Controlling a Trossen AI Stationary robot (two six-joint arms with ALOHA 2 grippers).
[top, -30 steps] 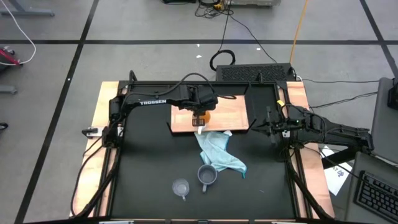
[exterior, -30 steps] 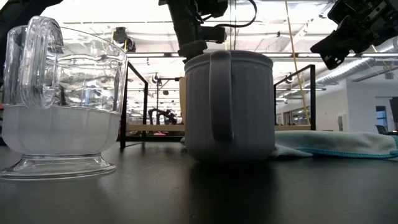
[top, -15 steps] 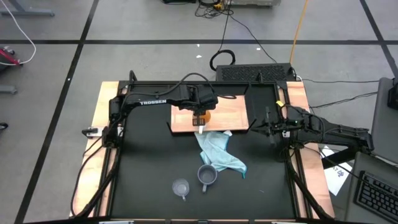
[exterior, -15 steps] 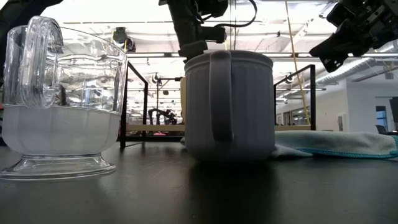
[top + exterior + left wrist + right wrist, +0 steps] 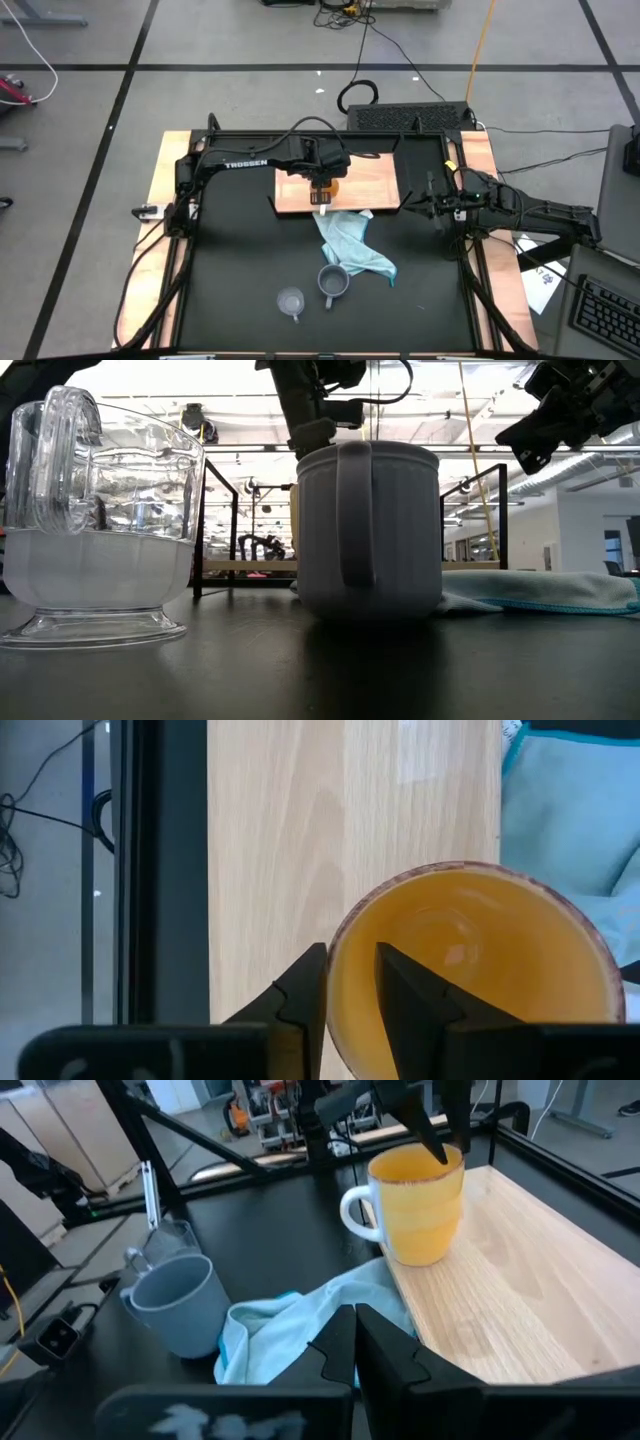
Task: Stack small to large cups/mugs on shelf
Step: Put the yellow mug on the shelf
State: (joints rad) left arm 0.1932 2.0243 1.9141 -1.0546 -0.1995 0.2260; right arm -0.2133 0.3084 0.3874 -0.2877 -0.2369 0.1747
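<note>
In the high view's centre, the left gripper's open fingers straddled the rim of the orange ceramic mug with a white handle (image 5: 412, 1204), which stood on the light-brown wooden shelf board (image 5: 370, 180). The right gripper (image 5: 432, 203), jaws closed and empty, hovered at right. The grey-blue mug (image 5: 332, 283) and clear glass cup (image 5: 291, 301) sat at lower centre beside the light blue cloth (image 5: 350, 243).

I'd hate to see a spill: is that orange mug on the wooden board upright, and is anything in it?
Upright and empty: the orange mug stands on the shelf, its bare inside showing from above.

Orange mug (image 5: 420, 1205), light-blue cloth (image 5: 300, 1325)
</note>
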